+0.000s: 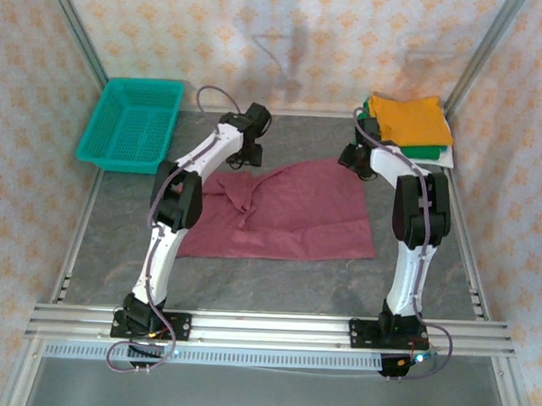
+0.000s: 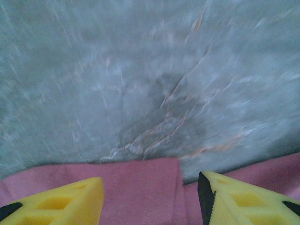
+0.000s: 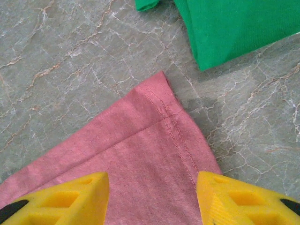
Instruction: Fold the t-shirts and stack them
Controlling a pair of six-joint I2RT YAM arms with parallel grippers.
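"While both arms reach out over the table, how do the grippers stand?"

"Left gripper [image 2: 150,192] has its yellow fingers [image 2: 70,201] parted, gripping nothing; it hangs over the far left edge of the maroon t-shirt [image 1: 288,213]. Right gripper [image 3: 152,192] is likewise spread and empty, above the shirt's far right corner, where a stitched hem [image 3: 176,129] shows."

"And how does that shirt lie?"

"Mostly spread out in the middle of the table, rumpled into a ridge toward its left side. No lettering shows on the upper face."

"What about the other tees?"

"They're folded in one pile at the far right corner: orange t-shirt [image 1: 410,117] on top, green t-shirt [image 1: 426,152] beneath it, and a white t-shirt [image 1: 448,159] peeking out at the bottom. From the right wrist the green one lies near the maroon corner, with bare table between them."

"And the surroundings?"

"Grey, marble-veined tabletop [image 1: 267,284]. A teal mesh basket [image 1: 130,123] sits at the far left corner. Aluminium rails [image 1: 274,329] run along the near edge, carrying both arm bases, and metal posts rise at the corners. Pale walls [image 1: 287,33] with an orange floral pattern close in three sides."
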